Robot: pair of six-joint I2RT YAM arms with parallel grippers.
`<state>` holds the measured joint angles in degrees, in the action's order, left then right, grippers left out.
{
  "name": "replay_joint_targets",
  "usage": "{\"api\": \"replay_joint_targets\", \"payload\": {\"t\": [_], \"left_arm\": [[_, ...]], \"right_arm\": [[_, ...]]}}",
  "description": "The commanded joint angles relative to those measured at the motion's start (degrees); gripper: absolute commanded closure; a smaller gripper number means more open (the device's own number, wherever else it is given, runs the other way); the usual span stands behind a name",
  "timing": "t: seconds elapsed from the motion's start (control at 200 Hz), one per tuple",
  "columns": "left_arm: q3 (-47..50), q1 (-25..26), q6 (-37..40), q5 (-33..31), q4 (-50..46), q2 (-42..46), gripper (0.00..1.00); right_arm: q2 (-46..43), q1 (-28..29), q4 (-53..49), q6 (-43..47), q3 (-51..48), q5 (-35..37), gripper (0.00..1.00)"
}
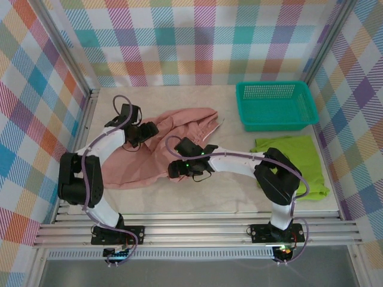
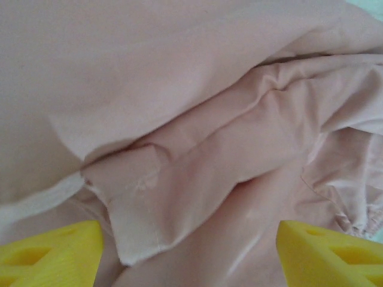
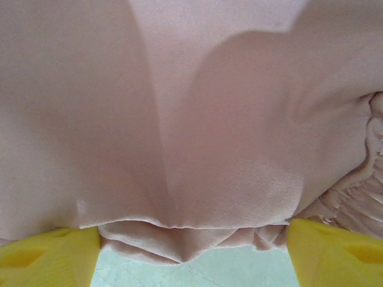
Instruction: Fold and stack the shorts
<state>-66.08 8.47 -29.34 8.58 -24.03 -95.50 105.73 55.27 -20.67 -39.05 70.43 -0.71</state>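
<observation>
The pink shorts (image 1: 157, 149) lie rumpled and partly folded on the table's left middle. My left gripper (image 1: 145, 131) hovers over their upper left part. In the left wrist view its yellow fingertips (image 2: 48, 254) stand wide apart, open, over layered pink folds (image 2: 197, 149). My right gripper (image 1: 178, 169) is at the lower right edge of the pink shorts. It is open, and a pink hem (image 3: 179, 236) with a gathered waistband (image 3: 359, 191) runs between its yellow fingertips (image 3: 335, 251) above the pale table. The lime green shorts (image 1: 293, 161) lie folded at the right.
A teal basket (image 1: 275, 104) stands at the back right, just behind the green shorts. Checked walls close in the left, back and right sides. A metal rail (image 1: 197, 230) runs along the near edge by the arm bases.
</observation>
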Motion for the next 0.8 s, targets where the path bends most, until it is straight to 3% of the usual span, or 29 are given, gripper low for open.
{"api": "replay_joint_targets", "payload": {"t": [0.0,0.215,0.395,0.545,0.63,0.795], "left_arm": [[-2.53,-0.65,2.23,-0.35,-1.04,-2.47,0.27],[-3.88,-0.65,2.41,0.56,-0.38,-6.54,0.37],[-4.97,-0.56,1.84,2.02,0.34,-8.63,0.55],[-7.05,-0.65,2.16,0.53,-0.62,-8.83,0.87],[-10.53,-0.82,2.68,-0.93,-2.45,-7.72,1.00],[-25.32,-2.97,4.79,-2.87,-9.98,-9.01,1.00]], "right_arm": [[0.19,-0.65,0.89,-1.21,-1.47,-1.03,0.18],[-1.19,-1.90,1.73,-0.59,-1.28,-3.10,0.18],[0.67,-1.91,2.41,-1.79,0.29,-4.30,0.18],[1.70,-3.13,1.08,-3.68,-1.42,-3.72,0.18],[0.24,-5.23,2.28,-6.00,-5.33,-5.62,0.18],[-3.59,-7.58,0.56,-7.71,-11.73,-6.04,0.18]]}}
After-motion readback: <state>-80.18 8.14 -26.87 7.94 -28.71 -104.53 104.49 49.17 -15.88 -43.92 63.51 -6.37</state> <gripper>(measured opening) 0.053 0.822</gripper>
